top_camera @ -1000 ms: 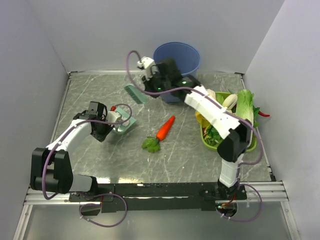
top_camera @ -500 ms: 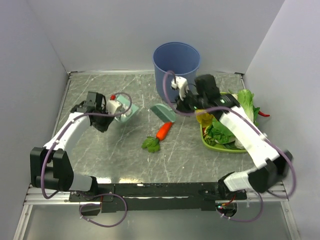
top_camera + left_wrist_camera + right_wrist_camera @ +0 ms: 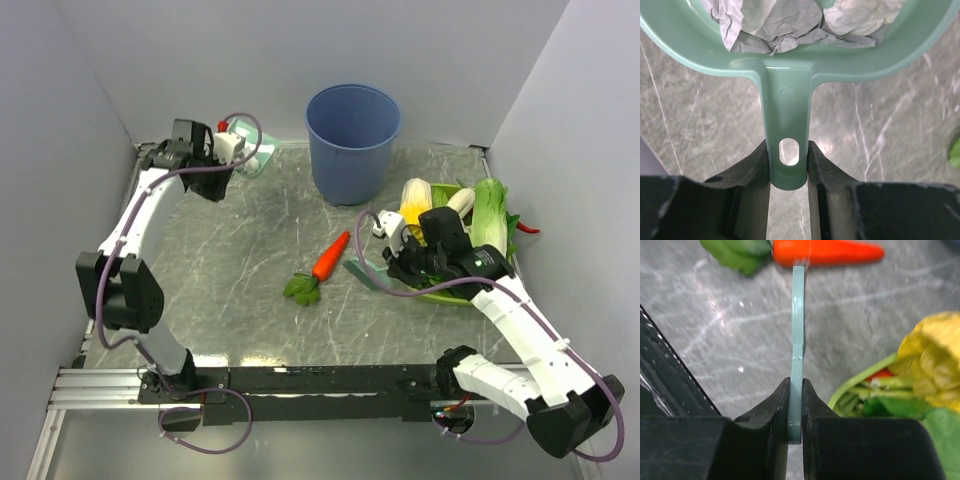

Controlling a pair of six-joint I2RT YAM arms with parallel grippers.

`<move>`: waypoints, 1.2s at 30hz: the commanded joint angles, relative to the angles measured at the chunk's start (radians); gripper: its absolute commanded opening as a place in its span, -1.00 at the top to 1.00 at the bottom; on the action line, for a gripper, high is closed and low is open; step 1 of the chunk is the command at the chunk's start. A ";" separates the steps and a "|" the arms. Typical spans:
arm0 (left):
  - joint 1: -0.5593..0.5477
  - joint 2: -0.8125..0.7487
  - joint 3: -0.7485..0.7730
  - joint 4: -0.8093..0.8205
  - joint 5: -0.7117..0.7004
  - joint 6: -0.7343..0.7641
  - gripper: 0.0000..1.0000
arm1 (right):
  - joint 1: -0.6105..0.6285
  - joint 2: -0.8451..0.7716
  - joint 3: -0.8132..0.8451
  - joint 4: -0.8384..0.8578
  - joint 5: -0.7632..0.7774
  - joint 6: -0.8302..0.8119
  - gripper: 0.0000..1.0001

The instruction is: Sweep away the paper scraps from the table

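Observation:
My left gripper [image 3: 215, 150] is shut on the handle of the teal dustpan [image 3: 250, 160] and holds it at the table's [image 3: 230, 270] far left corner. In the left wrist view the jaws [image 3: 788, 165] clamp the handle, and crumpled white and grey paper scraps [image 3: 785, 25] lie in the dustpan [image 3: 790, 65]. A small red bit [image 3: 222, 126] shows beside the pan. My right gripper [image 3: 395, 262] is shut on the teal brush [image 3: 362, 272], well above the table beside the green tray. In the right wrist view [image 3: 796, 410] the brush handle [image 3: 797, 355] stands edge-on.
An orange carrot [image 3: 330, 257] with green leaves lies mid-table, just left of the brush; it also shows in the right wrist view [image 3: 827, 252]. A blue bucket [image 3: 353, 140] stands at the back. The green tray [image 3: 445, 295] of vegetables sits at the right.
My left arm carried the dustpan from the left middle to the far left corner. My right arm drew the brush back from near the bucket to beside the tray.

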 commanded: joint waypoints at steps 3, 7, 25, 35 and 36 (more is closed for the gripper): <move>0.001 0.144 0.273 -0.043 0.015 -0.128 0.98 | -0.013 -0.064 -0.042 -0.021 0.107 -0.005 1.00; -0.005 0.260 0.488 -0.056 0.012 -0.190 0.98 | -0.016 -0.062 -0.062 -0.018 0.104 -0.001 1.00; -0.060 0.540 0.899 0.173 -0.201 -0.211 0.98 | -0.016 0.007 -0.042 0.010 0.052 0.064 1.00; -0.169 0.627 0.961 0.440 -0.380 0.022 0.98 | -0.016 0.039 -0.022 0.014 0.035 0.071 1.00; -0.204 0.641 0.959 0.462 -0.397 0.058 0.98 | -0.016 0.042 -0.019 0.016 0.034 0.073 1.00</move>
